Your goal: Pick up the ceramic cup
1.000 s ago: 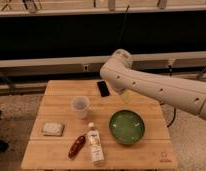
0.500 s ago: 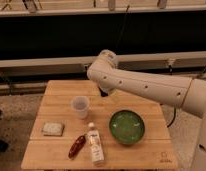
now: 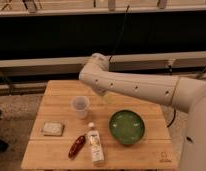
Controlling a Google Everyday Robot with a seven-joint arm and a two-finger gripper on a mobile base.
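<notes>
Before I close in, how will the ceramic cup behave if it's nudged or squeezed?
The ceramic cup stands upright and is narrower at the base than at the rim, so a high nudge would probably tip it. Its plain tapered wall may slip downward in a grasp. The gripper, largely tucked under the arm, sits just beyond the cup, apart from it.

White arm (image 3: 141, 87) stretched across, pincer (image 3: 102, 93) tucked under its far end

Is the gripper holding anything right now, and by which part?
Nothing visibly held: the ceramic cup stands free on the table; the gripper hangs up-right of it.
</notes>
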